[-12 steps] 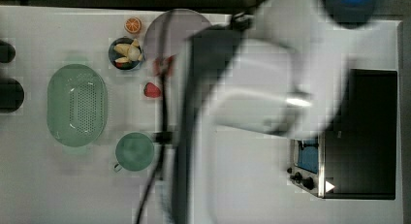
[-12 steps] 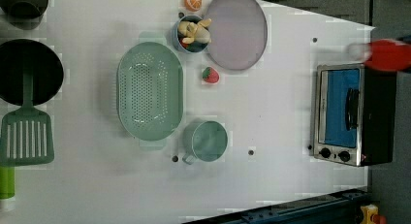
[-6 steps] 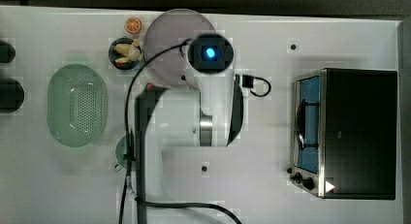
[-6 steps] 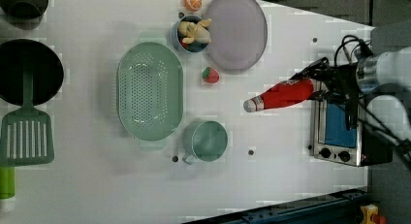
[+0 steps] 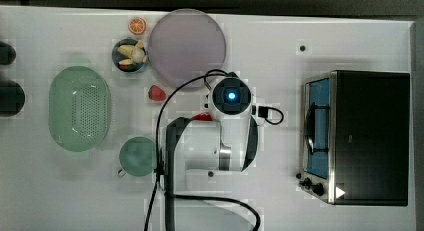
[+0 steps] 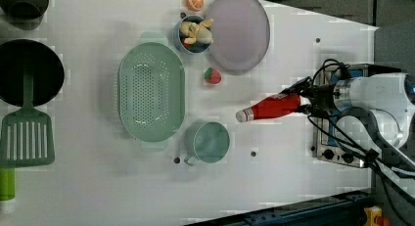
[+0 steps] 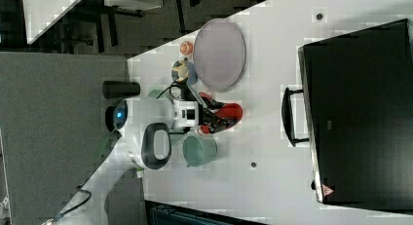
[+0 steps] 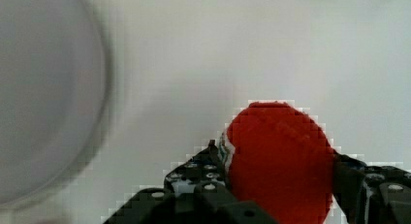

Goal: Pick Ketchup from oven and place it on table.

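Black gripper [image 6: 302,102] clamped on slim red plastic ketchup bottle [image 6: 268,107], mid-frame in left view over white table [image 6: 274,187] — next: lower, release.

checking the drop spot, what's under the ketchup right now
In the left view the ketchup lies level in the hand over bare white table, between the teal mug and the oven. It does not touch the table.

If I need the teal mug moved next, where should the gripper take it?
Grip the teal mug by its rim wall from above: it stands upright with its mouth open. Its small handle is too slight to pinch. Avoid the side facing the colander, which sits close.
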Tool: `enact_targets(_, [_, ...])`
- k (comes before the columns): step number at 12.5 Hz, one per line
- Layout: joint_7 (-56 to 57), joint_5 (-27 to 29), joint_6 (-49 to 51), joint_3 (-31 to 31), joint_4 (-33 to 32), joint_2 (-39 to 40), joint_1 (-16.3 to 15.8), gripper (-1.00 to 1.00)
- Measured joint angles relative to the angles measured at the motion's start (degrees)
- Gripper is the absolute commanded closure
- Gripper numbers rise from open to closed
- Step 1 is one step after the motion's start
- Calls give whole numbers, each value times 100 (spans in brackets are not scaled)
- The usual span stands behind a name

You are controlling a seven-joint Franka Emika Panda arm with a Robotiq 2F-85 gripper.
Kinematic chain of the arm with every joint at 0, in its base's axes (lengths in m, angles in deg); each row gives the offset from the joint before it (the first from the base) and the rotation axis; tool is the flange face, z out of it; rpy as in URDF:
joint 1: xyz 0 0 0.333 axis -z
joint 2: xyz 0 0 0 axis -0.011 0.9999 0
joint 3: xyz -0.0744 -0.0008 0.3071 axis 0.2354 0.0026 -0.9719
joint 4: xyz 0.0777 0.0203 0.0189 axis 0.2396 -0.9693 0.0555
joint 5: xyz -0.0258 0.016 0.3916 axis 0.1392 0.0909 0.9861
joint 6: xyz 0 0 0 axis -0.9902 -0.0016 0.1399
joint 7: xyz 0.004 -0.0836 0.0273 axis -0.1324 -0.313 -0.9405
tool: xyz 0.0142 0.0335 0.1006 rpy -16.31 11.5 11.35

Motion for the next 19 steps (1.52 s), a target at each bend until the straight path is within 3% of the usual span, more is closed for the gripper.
enact_targets(1, [0, 34, -50, -38, -11, 162, 77, -27])
enact_targets(2, [0, 33, -25, 45, -22, 252, 33, -43])
enact_targets(4, [0, 159, -369, 52, 0, 448, 85, -100])
enact_targets(10, [-65, 133, 59, 11, 123, 312, -36, -100])
enact_targets(14, [-97, 183, 1961, 138, 1332, -160, -96, -100])
enact_targets(16, [-138, 203, 3100, 171, 2462, -569, -117, -100])
enact_targets(19, [-159, 195, 3694, 115, 4034, -870, -40, -100])
